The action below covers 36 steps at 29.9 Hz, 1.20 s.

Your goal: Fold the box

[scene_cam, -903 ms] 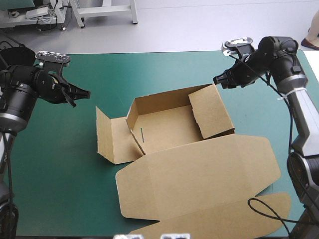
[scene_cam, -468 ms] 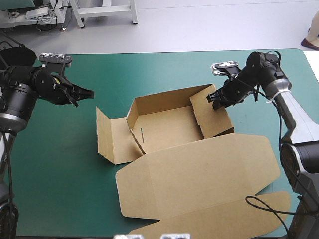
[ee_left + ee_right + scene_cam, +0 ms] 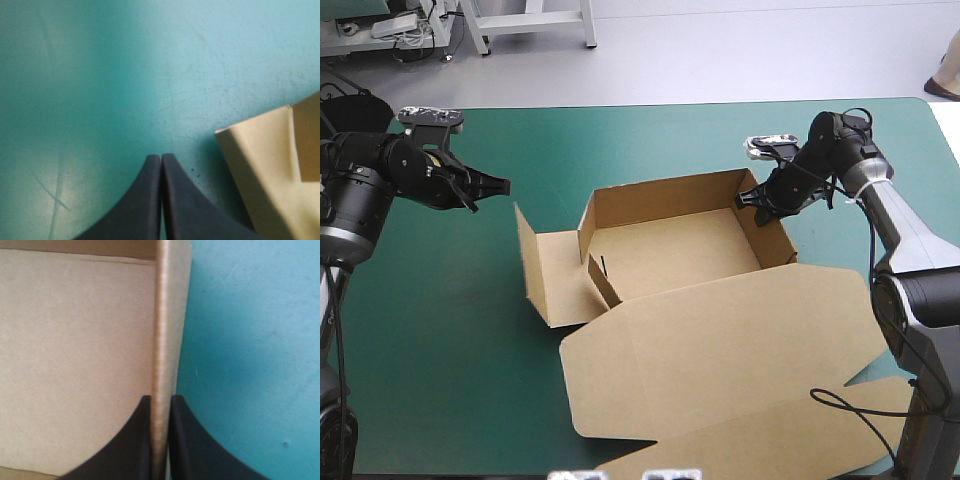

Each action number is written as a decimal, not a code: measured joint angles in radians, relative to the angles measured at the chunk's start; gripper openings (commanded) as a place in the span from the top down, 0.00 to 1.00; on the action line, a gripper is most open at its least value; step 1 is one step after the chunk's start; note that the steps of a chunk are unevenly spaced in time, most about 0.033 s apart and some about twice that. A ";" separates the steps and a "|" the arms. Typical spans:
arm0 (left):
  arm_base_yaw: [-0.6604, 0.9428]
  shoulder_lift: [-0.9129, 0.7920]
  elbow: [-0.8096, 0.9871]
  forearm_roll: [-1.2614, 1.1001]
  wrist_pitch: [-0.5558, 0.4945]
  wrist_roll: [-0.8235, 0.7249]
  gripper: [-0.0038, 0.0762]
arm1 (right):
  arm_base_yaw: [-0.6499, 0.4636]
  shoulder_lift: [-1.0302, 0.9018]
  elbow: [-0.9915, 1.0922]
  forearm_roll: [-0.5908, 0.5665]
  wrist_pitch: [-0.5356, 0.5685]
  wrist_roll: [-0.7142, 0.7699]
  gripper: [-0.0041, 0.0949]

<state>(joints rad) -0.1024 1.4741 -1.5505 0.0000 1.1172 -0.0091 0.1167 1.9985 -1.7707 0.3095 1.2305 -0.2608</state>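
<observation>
Your right gripper (image 3: 757,199) is clamped on the box (image 3: 660,255). In the right wrist view its black fingers (image 3: 137,440) pinch the top edge of the upright right wall (image 3: 167,315), one finger inside the tray and one outside over the teal-green cover (image 3: 440,330).

The box sits near the middle of the table. Its far wall (image 3: 660,195) and right wall are raised, and its lid (image 3: 720,350) lies flat, reaching toward the near edge. The left flap (image 3: 555,280) is spread open to the left with its outer end turned up. A small inner flap (image 3: 603,283) leans at the tray's near-left corner. All the board you can see is plain brown.

Your left gripper (image 3: 502,185) has its fingers pressed together in one point. It hangs over bare cover to the left of the box, apart from it. In the left wrist view a corner of the left flap lies just ahead of that gripper and off to one side, not touching it.
</observation>
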 measured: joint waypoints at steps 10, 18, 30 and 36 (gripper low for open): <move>0.334 0.002 0.000 -0.212 -0.052 0.021 0.96 | -0.045 -0.075 0.006 0.132 -0.007 -0.007 0.98; 0.574 0.009 0.000 -0.580 -0.046 0.197 0.96 | -0.154 -0.243 0.006 0.281 -0.003 -0.034 0.98; 0.488 0.104 0.000 -1.140 0.097 0.455 0.96 | -0.177 -0.398 0.006 0.326 -0.039 -0.045 0.97; 0.384 0.105 0.000 -1.241 0.105 0.495 0.96 | -0.162 -0.399 0.005 0.321 -0.121 -0.028 0.97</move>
<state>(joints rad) 0.2815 1.5795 -1.5505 -1.2407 1.2222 0.4856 -0.0449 1.5997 -1.7661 0.6301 1.1095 -0.2890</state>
